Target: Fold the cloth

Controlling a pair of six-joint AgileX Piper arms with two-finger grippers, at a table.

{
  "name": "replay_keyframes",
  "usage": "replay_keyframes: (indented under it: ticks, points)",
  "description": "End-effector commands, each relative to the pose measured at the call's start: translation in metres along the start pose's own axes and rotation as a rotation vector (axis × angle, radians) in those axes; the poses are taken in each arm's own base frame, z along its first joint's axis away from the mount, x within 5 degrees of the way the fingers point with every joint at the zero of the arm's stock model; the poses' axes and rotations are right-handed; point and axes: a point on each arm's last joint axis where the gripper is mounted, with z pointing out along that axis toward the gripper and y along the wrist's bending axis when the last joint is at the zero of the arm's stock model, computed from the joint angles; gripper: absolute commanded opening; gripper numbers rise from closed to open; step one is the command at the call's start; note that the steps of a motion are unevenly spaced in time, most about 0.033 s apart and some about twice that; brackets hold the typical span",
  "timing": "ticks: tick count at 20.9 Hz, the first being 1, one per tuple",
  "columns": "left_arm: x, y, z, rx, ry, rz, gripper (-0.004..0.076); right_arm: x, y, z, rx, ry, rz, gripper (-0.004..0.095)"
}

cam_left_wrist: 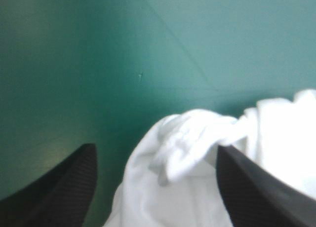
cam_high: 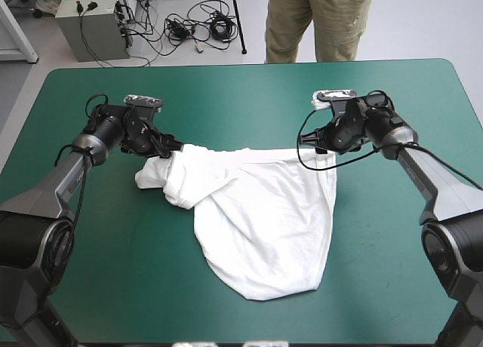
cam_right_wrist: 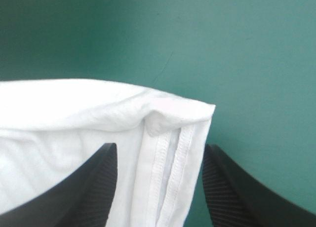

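The left claw (cam_high: 167, 146), centre-left of the high view, stands with its jaws apart over a bunched, twisted corner of the T-shirt (cam_high: 260, 219). Its wrist view shows that white knot lying between the two black fingers (cam_left_wrist: 59, 187), neither visibly pressing on it. The right claw (cam_high: 323, 142), at centre-right, is likewise spread. In its own wrist view a double-stitched hem corner sits between the fingers (cam_right_wrist: 81, 192), with bare desk beside the cloth on one side.

The shirt lies on the desk (cam_high: 90, 271) in the middle of the high frame. Its upper edge runs as a long, nearly straight band from one claw to the other, and the rest sags in a rounded lobe toward the lower centre of the frame. That edge is the long axis, set across the desk, left to right in the picture. Each arm is at its own end of it, so neither is nearer. The left end is crumpled and thick, the right end flat and clean.

Judged from this, the coming move is for both claws to draw outward and upward, away from those two corners, leaving the shirt as it lies. The bunched left corner looks the likelier to slip or be caught unevenly if gripped later.
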Motion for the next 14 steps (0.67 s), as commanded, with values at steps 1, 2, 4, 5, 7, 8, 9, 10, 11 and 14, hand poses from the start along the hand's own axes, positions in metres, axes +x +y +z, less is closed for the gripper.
replay_keyframes:
  ticks: [1, 2, 4, 5, 7, 8, 9, 10, 11, 14]
  points:
    - [-0.024, 0.007, -0.077, -0.066, -0.111, 0.06, 0.06, -0.018, 0.002, -0.058, -0.012, -0.12, -0.058, 0.0514]
    - [-0.024, 0.007, -0.088, -0.068, -0.12, 0.063, 0.0594, -0.019, 0.002, -0.068, -0.014, -0.144, -0.059, 0.0514]
    - [-0.019, 0.007, -0.13, -0.075, -0.183, 0.095, 0.0559, -0.014, 0.003, -0.1, -0.018, -0.18, -0.073, 0.0513]
    - [-0.012, 0.007, -0.157, -0.08, -0.218, 0.104, 0.0533, -0.007, 0.003, -0.119, -0.019, -0.176, -0.079, 0.0513]
    - [-0.002, 0.007, -0.18, -0.085, -0.241, 0.112, 0.0508, 0.002, 0.004, -0.14, -0.021, -0.167, -0.089, 0.0513]
    - [0.004, 0.007, -0.191, -0.086, -0.252, 0.129, 0.0499, 0.006, 0.004, -0.148, -0.025, -0.164, -0.089, 0.0513]
    - [0.009, 0.007, -0.201, -0.086, -0.261, 0.127, 0.0492, 0.012, 0.004, -0.159, -0.032, -0.161, -0.088, 0.0513]
    - [0.024, 0.006, -0.221, -0.086, -0.287, 0.124, 0.0477, 0.023, 0.006, -0.18, -0.051, -0.162, -0.087, 0.0513]
    - [0.037, 0.006, -0.234, -0.088, -0.303, 0.123, 0.0473, 0.03, 0.008, -0.193, -0.08, -0.162, -0.082, 0.0513]
    - [0.071, 0.005, -0.243, -0.082, -0.28, 0.108, 0.0473, 0.045, 0.008, -0.222, -0.097, -0.204, -0.084, 0.0513]
